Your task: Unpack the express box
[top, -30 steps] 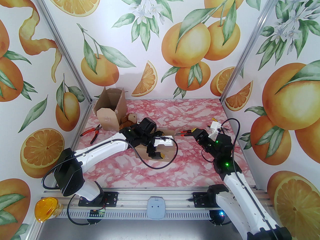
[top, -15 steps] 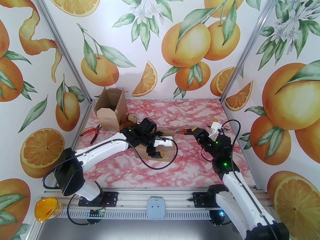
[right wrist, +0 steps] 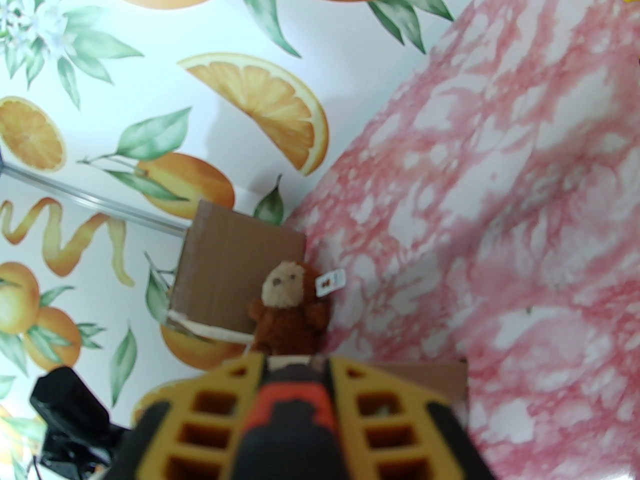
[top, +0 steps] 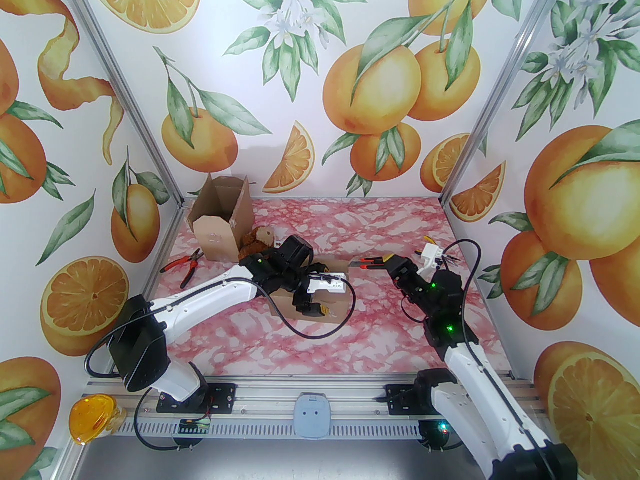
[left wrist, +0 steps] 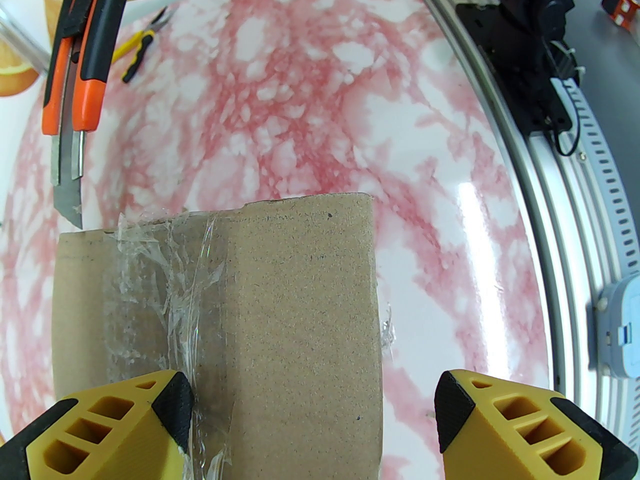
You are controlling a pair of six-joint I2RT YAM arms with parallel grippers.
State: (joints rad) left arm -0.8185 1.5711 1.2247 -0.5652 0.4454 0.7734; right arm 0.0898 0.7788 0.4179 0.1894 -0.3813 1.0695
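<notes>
Currently: express box (left wrist: 300, 318), taped, flat on table (top: 380, 328) mid-left, under left gripper (left wrist: 312, 403), spread and empty. Right gripper (top: 389, 264) clamps utility knife (left wrist: 75, 93); blade tip beside box's taped corner, perhaps touching; tape seam (left wrist: 190, 288) runs away from blade.

We log the taped box (left wrist: 280, 318) mid-table, knife (top: 367, 266) at its 2 o'clock, open box (top: 220, 223) at 10 with plush toy (top: 257, 240) just right of it, pliers (top: 182, 265) at 9.
</notes>
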